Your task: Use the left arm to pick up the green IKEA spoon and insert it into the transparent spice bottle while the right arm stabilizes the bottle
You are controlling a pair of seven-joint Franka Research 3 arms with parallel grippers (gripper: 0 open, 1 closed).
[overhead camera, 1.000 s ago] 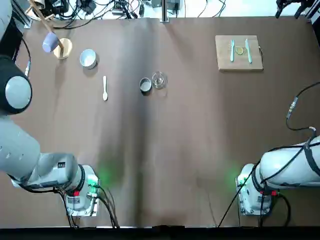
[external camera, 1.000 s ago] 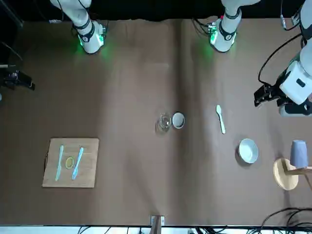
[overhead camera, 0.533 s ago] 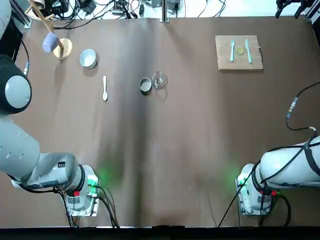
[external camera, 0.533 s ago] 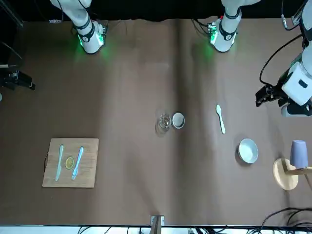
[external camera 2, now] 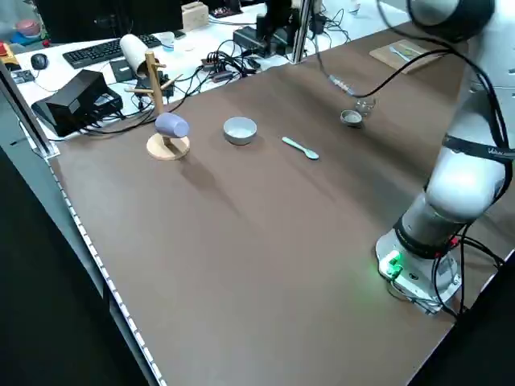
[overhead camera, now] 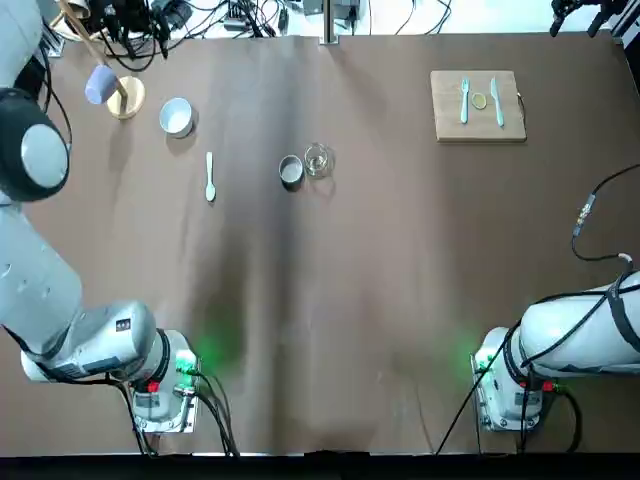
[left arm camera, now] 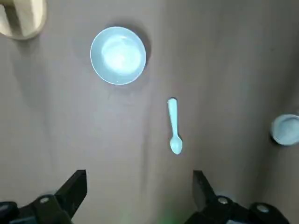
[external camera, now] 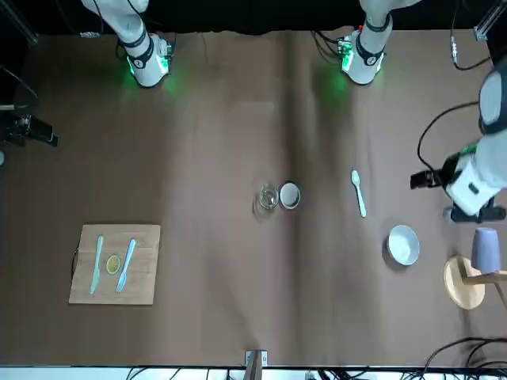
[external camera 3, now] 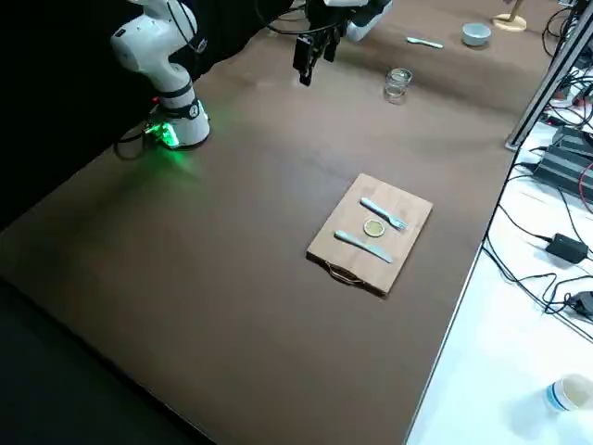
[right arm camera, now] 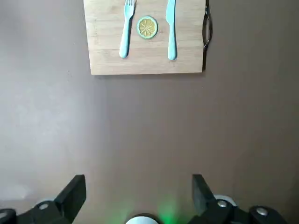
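Green IKEA spoon [overhead camera: 210, 178] lying flat on the table, on the robot's left side, and here's the left gripper [left arm camera: 140, 175] up above the surface to its left, fingers spread wide with nothing between them. Danger one: a handle that slim and low could slip under a high grasp, or spin if pinched off-centre. Over at the robot's right, the right gripper [right arm camera: 139, 177] waits, open and empty too; when it goes for the transparent spice bottle [overhead camera: 317, 159], the grey cap [overhead camera: 291, 171] sits so close that a finger might knock it, and a poorly braced bottle could tip when the spoon goes in. Now the lie: bowl end nearest the robot's bases, long axis running almost straight away from them, handle pointing out to the far edge, with the white bowl [overhead camera: 177, 118] farther still, off to the left.
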